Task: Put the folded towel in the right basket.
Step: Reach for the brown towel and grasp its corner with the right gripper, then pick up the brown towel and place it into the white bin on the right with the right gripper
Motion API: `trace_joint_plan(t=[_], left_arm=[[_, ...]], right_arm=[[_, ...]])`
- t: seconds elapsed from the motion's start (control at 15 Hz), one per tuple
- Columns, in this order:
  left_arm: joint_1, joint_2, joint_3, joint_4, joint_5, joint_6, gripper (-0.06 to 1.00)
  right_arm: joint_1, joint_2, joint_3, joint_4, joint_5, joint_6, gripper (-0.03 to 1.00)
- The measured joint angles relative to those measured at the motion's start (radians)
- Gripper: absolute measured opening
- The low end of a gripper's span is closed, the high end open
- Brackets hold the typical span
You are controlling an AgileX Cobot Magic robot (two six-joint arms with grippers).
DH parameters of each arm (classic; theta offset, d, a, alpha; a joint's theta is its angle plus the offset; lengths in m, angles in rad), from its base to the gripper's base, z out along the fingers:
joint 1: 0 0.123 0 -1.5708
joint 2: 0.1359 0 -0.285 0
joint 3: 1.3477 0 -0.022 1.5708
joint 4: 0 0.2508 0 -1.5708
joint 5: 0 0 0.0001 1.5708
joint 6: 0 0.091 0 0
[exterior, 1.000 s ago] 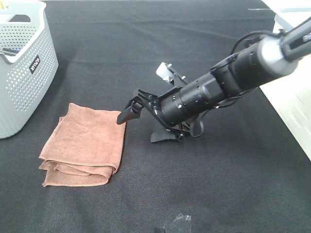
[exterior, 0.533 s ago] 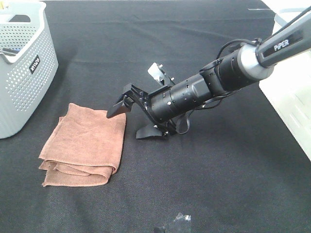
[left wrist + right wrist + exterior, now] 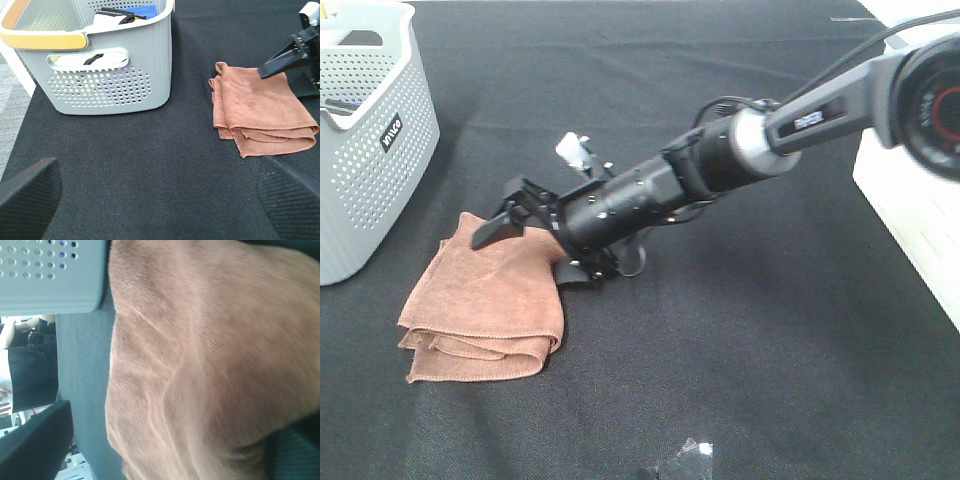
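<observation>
The folded brown towel (image 3: 485,300) lies flat on the black cloth, left of centre. It also shows in the left wrist view (image 3: 257,110) and fills the right wrist view (image 3: 200,355). My right gripper (image 3: 532,250) has reached across and is open. Its upper finger hangs over the towel's top and its lower finger is down at the towel's right edge. My left gripper (image 3: 160,200) is open and empty, well short of the towel. A white container (image 3: 920,210) sits at the table's right edge, mostly out of view.
A grey perforated basket (image 3: 370,150) with an orange handle stands at the left, close to the towel's far corner, with several items inside. A small dark object (image 3: 682,462) lies at the front edge. The right arm (image 3: 740,160) stretches diagonally over the table's middle.
My right gripper has moved left, from beside the towel's right edge to over the towel, with its jaws still spread. The towel's right edge is slightly pushed up.
</observation>
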Motion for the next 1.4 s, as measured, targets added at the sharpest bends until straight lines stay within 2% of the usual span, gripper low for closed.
trace_joint_plan(t=[0.2, 0.33, 0.4, 0.47, 0.53, 0.73, 0.8, 0.87, 0.93, 1.0, 1.2, 1.27, 1.4], left_arm=[[0.000, 0.000, 0.000, 0.000, 0.000, 0.000, 0.99], [0.000, 0.000, 0.000, 0.002, 0.000, 0.000, 0.99], [0.000, 0.000, 0.000, 0.003, 0.000, 0.000, 0.99], [0.000, 0.000, 0.000, 0.003, 0.000, 0.000, 0.99], [0.000, 0.000, 0.000, 0.003, 0.000, 0.000, 0.99], [0.000, 0.000, 0.000, 0.003, 0.000, 0.000, 0.99], [0.000, 0.000, 0.000, 0.003, 0.000, 0.000, 0.99], [0.000, 0.000, 0.000, 0.003, 0.000, 0.000, 0.99], [0.000, 0.000, 0.000, 0.003, 0.000, 0.000, 0.99], [0.000, 0.000, 0.000, 0.003, 0.000, 0.000, 0.99], [0.000, 0.000, 0.000, 0.003, 0.000, 0.000, 0.99], [0.000, 0.000, 0.000, 0.003, 0.000, 0.000, 0.99], [0.000, 0.000, 0.000, 0.004, 0.000, 0.000, 0.99]], right_arm=[[0.082, 0.061, -0.112, -0.006, -0.024, 0.007, 0.88], [0.110, 0.084, -0.153, -0.011, -0.026, 0.008, 0.76], [0.113, 0.091, -0.161, -0.026, -0.028, 0.009, 0.62], [0.114, 0.091, -0.165, -0.033, -0.028, 0.017, 0.34], [0.114, 0.090, -0.165, -0.036, -0.028, 0.020, 0.20], [0.115, 0.072, -0.165, -0.097, -0.029, 0.024, 0.20], [0.108, 0.052, -0.165, -0.150, -0.001, 0.027, 0.20], [0.096, 0.026, -0.165, -0.223, 0.050, 0.053, 0.20], [0.054, -0.046, -0.170, -0.380, 0.165, 0.144, 0.20], [0.014, -0.096, -0.191, -0.489, 0.240, 0.211, 0.20], [-0.101, -0.240, -0.306, -0.741, 0.449, 0.329, 0.20], [-0.141, -0.278, -0.355, -0.807, 0.488, 0.382, 0.20], [-0.236, -0.376, -0.461, -0.959, 0.497, 0.522, 0.20]])
